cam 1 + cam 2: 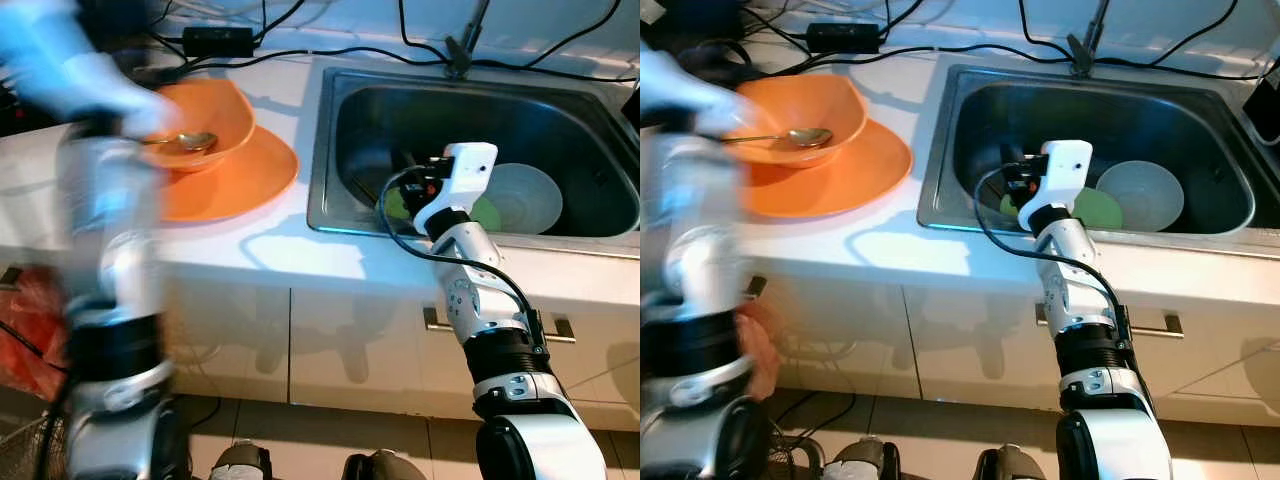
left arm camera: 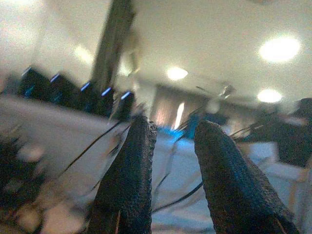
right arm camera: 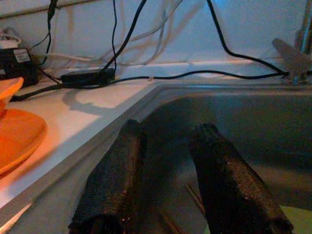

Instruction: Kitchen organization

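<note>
Both silver arms sit closest to the lens. Left pincer [image 2: 168,180] is a blur raised over the orange bowl [image 1: 205,120], empty, fingers slightly apart. That glossy bowl holds a metal spoon [image 1: 185,141] and sits on a matching orange plate [image 1: 245,175] on the white desk [image 1: 300,250]. Right pincer [image 3: 183,180] hovers over the steel sink [image 1: 330,130], narrowly parted, holding nothing, near a pale bowl [image 1: 525,197] and, probably, chopsticks. A fast left swing could knock the smooth bowl off.
</note>
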### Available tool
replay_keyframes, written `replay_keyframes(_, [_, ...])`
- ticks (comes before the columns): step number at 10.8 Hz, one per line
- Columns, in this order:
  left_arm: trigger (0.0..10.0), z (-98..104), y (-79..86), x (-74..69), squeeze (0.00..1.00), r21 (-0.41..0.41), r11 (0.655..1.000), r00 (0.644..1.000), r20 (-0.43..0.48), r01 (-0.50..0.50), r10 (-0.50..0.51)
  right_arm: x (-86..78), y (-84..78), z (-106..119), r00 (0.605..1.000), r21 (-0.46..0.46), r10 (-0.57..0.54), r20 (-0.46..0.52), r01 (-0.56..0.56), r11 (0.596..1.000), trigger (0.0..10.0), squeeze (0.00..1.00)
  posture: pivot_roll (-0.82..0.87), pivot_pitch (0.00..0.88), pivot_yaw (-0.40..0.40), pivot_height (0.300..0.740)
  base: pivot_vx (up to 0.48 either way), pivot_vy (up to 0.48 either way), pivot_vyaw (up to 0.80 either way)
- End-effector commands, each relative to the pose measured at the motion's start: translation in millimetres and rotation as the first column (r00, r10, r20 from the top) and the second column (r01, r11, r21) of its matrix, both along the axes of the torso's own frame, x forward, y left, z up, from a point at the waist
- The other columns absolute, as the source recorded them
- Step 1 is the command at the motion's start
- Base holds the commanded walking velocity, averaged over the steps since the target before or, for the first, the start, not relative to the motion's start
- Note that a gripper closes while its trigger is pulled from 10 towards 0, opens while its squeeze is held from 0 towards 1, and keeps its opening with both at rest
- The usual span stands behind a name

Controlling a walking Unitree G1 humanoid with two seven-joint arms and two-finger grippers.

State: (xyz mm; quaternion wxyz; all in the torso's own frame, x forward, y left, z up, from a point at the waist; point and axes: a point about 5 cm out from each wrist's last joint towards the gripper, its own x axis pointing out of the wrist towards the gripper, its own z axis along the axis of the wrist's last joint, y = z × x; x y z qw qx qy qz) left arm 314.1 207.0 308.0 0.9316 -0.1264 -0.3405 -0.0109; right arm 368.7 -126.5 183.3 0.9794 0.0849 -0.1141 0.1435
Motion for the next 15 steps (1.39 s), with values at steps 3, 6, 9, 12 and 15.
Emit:
replay_keyframes(3, [10.0, -20, 37.2, -10.6, 0.0, -0.066, 0.996, 0.996, -0.064, 0.065, -0.069, 1.0, -1.4, 2, 1.0, 0.008, 0.0, 0.006, 0.0, 1.0, 10.0, 0.0, 0.1, 0.145, -0.053, 0.723, 0.0, 0.0, 0.0])
replay_keyframes(6, [10.0, -31, 62.6, -33.1, 0.0, -0.173, 0.979, 0.993, -0.012, 0.11, -0.114, 0.6, -2.0, 0, 1.0, 0.007, 0.001, 0.001, -0.001, 1.0, 10.0, 0.0, 0.11, 0.149, -0.059, 0.723, 0.0, 0.0, 0.0])
replay_keyframes(9, [10.0, -31, 62.6, -33.1, 0.0, -0.173, 0.979, 0.993, -0.012, 0.11, -0.114, 0.6, -2.0, 0, 1.0, 0.007, 0.001, 0.001, -0.001, 1.0, 10.0, 0.0, 0.11, 0.149, -0.059, 0.723, 0.0, 0.0, 0.0])
replay_keyframes(12, [10.0, -31, 62.6, -33.1, 0.0, -0.173, 0.979, 0.993, -0.012, 0.11, -0.114, 0.6, -2.0, 0, 1.0, 0.007, 0.001, 0.001, -0.001, 1.0, 10.0, 0.0, 0.11, 0.149, -0.059, 0.723, 0.0, 0.0, 0.0])
replay_keyframes(15, [10.0, -31, 62.6, -33.1, 0.0, -0.173, 0.979, 0.993, -0.012, 0.11, -0.114, 0.6, -2.0, 0, 1.0, 0.007, 0.001, 0.001, -0.001, 1.0, 10.0, 0.0, 0.11, 0.149, -0.059, 0.723, 0.0, 0.0, 0.0])
